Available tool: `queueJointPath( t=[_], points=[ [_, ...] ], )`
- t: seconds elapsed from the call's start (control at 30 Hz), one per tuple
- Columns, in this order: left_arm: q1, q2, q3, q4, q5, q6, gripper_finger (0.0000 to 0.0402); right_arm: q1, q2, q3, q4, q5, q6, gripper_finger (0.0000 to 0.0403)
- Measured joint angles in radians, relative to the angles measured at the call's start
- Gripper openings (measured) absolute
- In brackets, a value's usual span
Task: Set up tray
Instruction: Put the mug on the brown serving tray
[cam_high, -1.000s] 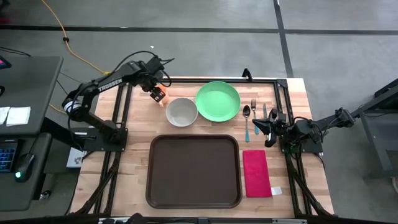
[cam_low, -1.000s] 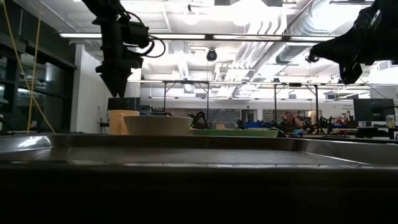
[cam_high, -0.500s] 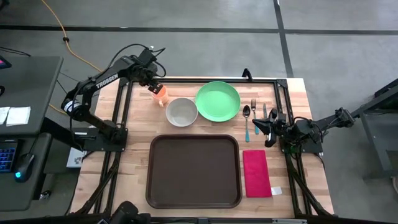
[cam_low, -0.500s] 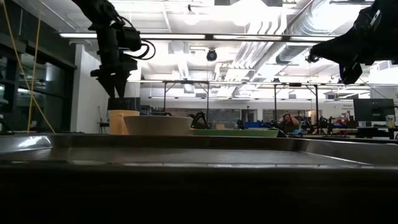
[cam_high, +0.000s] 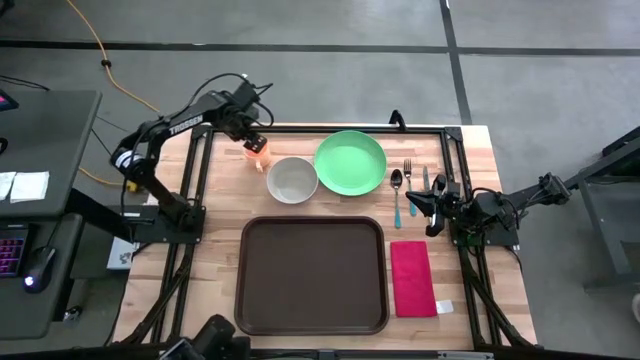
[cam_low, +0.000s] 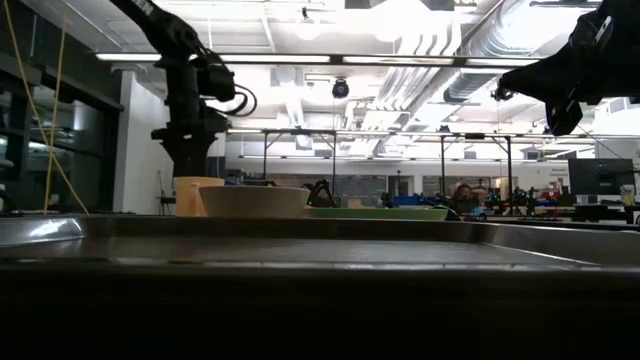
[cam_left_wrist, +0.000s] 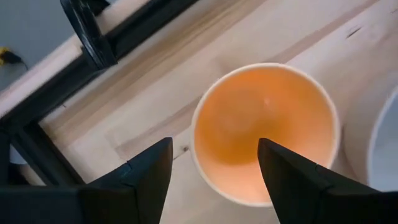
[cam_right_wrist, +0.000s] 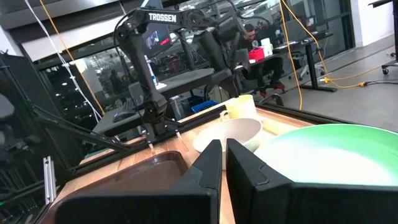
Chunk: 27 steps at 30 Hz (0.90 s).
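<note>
Robotics lab or open industrial workshop hall. Bare ceiling with exposed ducts and strip lights; grey concrete floor marked with dark lines. Light wooden tabletop on a black metal frame, arms bolted either side. Yellow cable trails across the floor. Side desk carries a keyboard and mouse. Further workbenches and a seated person show in the background.
</note>
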Motion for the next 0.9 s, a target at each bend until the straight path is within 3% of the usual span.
queueJointPath(
  t=[0.43,0.9],
  points=[
    [0.000,0.033,0.000,0.000,-0.034,0.014,0.0265,0.000,0.000,0.000,0.000,0.000,0.001,0.0000],
    [0.000,0.033,0.000,0.012,-0.080,0.055,0.0169,0.000,0.000,0.000,0.000,0.000,0.024,0.0000]
  ],
)
